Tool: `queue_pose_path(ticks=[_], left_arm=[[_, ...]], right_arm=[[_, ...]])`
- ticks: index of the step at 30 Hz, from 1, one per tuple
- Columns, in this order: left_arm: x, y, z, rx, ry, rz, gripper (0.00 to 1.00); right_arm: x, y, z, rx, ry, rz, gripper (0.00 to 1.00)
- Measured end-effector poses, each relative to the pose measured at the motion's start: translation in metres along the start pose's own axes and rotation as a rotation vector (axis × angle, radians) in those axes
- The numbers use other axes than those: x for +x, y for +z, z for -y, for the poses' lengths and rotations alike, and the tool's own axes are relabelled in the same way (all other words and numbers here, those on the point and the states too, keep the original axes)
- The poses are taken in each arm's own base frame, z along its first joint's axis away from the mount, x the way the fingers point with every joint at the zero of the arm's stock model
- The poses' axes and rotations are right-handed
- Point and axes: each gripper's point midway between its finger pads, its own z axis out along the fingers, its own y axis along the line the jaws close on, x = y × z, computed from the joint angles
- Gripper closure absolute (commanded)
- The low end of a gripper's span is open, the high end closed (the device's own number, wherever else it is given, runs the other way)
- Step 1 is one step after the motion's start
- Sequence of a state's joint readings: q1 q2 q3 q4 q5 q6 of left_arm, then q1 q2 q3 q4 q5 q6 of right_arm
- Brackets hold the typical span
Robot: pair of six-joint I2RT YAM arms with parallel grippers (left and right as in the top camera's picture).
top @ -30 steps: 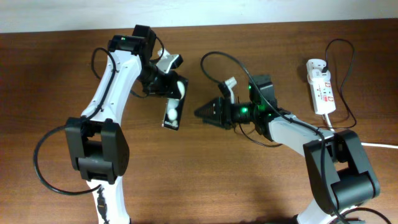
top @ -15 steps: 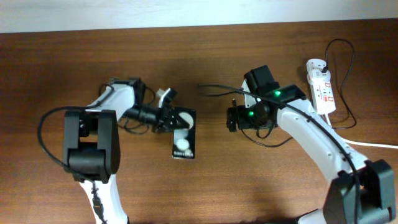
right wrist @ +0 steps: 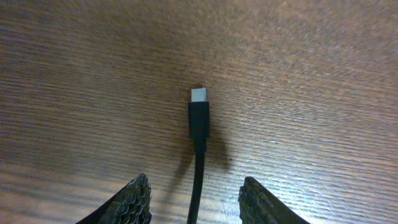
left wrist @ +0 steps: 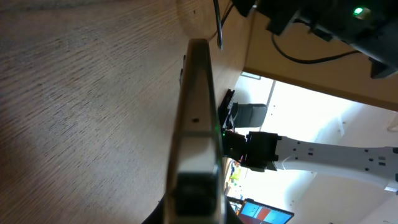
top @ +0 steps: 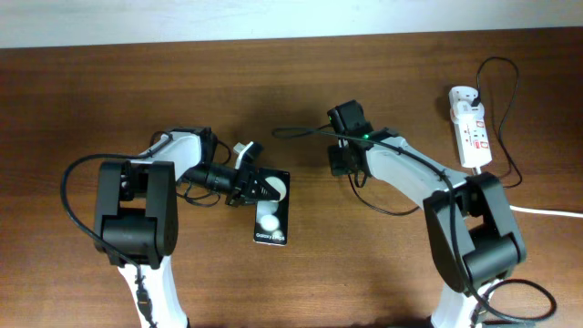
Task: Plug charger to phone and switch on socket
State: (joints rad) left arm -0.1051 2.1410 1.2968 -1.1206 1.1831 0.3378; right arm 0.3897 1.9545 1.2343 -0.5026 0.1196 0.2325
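- Step in hand: the plug-in, not yet made. The charger (right wrist: 198,124) connector lies loose on the table (top: 109,91) with its metal tip bare. It is apart from the phone (top: 273,206), on the phone's right-arm side.
- The phone is raised off the table, face up, with its lettered end away from the left pincer (top: 262,188).
- The right pincer (right wrist: 194,182) is about half open and straddles the cable just behind the connector. There is a clear gap on either side; nothing is gripped.
- The left pincer sits at the phone's unlettered end. Its wrist view shows the phone edge-on, straight out from the pincer. The fingers hardly show, but they are closed on the phone.
- The socket (top: 469,128) is well to the right of the phone, beyond the right arm, with neither pincer on it. Its switch position is too small to read.
- Next move, my reading: close the right pincer on the black connector body, short of the metal tip. Lift, then line the tip up with the phone's port while the left pincer steadies the phone. Alignment looks like the hard part. The socket switch comes after.
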Motion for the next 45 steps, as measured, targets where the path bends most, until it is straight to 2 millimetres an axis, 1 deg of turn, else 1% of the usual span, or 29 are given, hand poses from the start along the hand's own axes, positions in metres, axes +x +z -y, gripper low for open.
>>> queue_pose_path(ticks=[2,3,5,11,12,14,15,16,17,20,21,22,23,24,25,26,27,28,30,32,33,36,38,42,44,45], left_arm=[[0.0,0.0,0.0,0.0,0.0,0.0,1.0],[0.0,0.0,0.0,0.0,0.001,0.0,1.0],[-0.001,0.0,0.0,-0.001,0.007,0.003,1.0],[-0.001,0.0,0.0,-0.001,0.007,0.003,1.0],[-0.001,0.0,0.0,-0.001,0.007,0.003,1.0],[-0.001,0.0,0.0,-0.001,0.007,0.003,1.0],[-0.001,0.0,0.0,-0.001,0.007,0.003,1.0],[-0.001,0.0,0.0,-0.001,0.007,0.003,1.0],[-0.001,0.0,0.0,-0.001,0.007,0.003,1.0],[-0.002,0.0,0.0,0.004,0.013,0.006,1.0],[-0.003,0.0,0.004,0.027,0.038,0.015,1.0],[-0.006,-0.001,0.011,0.067,0.068,0.032,1.0],[-0.009,-0.003,0.019,0.113,0.092,0.056,1.0],[-0.015,-0.012,0.027,0.177,0.12,0.103,1.0],[-0.02,-0.02,0.033,0.221,0.133,0.143,1.0],[-0.026,-0.034,0.037,0.268,0.141,0.197,1.0],[-0.029,-0.043,0.038,0.286,0.135,0.226,1.0],[-0.031,-0.049,0.038,0.296,0.131,0.248,1.0],[-0.033,-0.06,0.035,0.302,0.133,0.282,1.0],[-0.039,-0.068,0.031,0.295,0.181,0.313,1.0],[-0.04,-0.069,0.031,0.293,0.192,0.317,1.0],[-0.043,-0.069,0.03,0.286,0.239,0.327,1.0],[-0.045,-0.069,0.028,0.276,0.263,0.33,1.0],[-0.05,-0.069,0.022,0.237,0.336,0.336,1.0],[-0.051,-0.069,0.022,0.236,0.341,0.337,1.0],[-0.052,-0.07,0.023,0.243,0.341,0.34,1.0]], right_arm=[[0.003,0.009,0.0,0.007,-0.002,-0.01,0.66],[0.001,0.009,0.0,0.006,-0.001,-0.004,0.72],[-0.001,0.01,0.0,0.008,-0.002,0.004,0.88],[-0.006,0.011,-0.001,0.007,0.002,0.024,0.84],[-0.008,0.011,-0.001,0.004,0.004,0.034,0.82],[-0.009,0.01,-0.001,0.003,0.004,0.04,0.82],[-0.01,0.01,-0.001,0.003,0.004,0.04,0.83],[-0.01,0.01,-0.001,0.003,0.005,0.04,0.94],[-0.01,0.01,-0.001,0.003,0.003,0.04,0.96],[-0.01,0.01,-0.001,0.005,0.004,0.041,0.96],[-0.009,0.011,0.0,0.007,0.006,0.038,0.96],[-0.004,0.01,0.003,0.006,0.005,0.014,0.96],[0.002,0.005,0.006,-0.029,0.003,-0.021,0.96],[0.001,-0.012,0.008,-0.113,0.015,-0.032,0.96],[-0.005,-0.044,0.007,-0.238,0.036,-0.013,0.96],[-0.009,-0.071,0.004,-0.329,0.039,0.008,0.96],[0.004,-0.104,-0.008,-0.442,0.022,-0.024,0.96],[0.01,-0.121,-0.015,-0.491,0.002,-0.032,0.96],[0.039,-0.149,-0.029,-0.563,-0.06,-0.105,0.96],[0.057,-0.157,-0.042,-0.598,-0.103,-0.163,0.96],[0.061,-0.159,-0.047,-0.606,-0.119,-0.173,0.96],[0.078,-0.167,-0.079,-0.64,-0.221,-0.206,0.96],[0.088,-0.171,-0.097,-0.659,-0.276,-0.223,0.96],[0.107,-0.179,-0.123,-0.679,-0.34,-0.257,0.96],[0.111,-0.179,-0.136,-0.649,-0.322,-0.259,0.96],[0.107,-0.179,-0.142,-0.651,-0.309,-0.239,0.96]])
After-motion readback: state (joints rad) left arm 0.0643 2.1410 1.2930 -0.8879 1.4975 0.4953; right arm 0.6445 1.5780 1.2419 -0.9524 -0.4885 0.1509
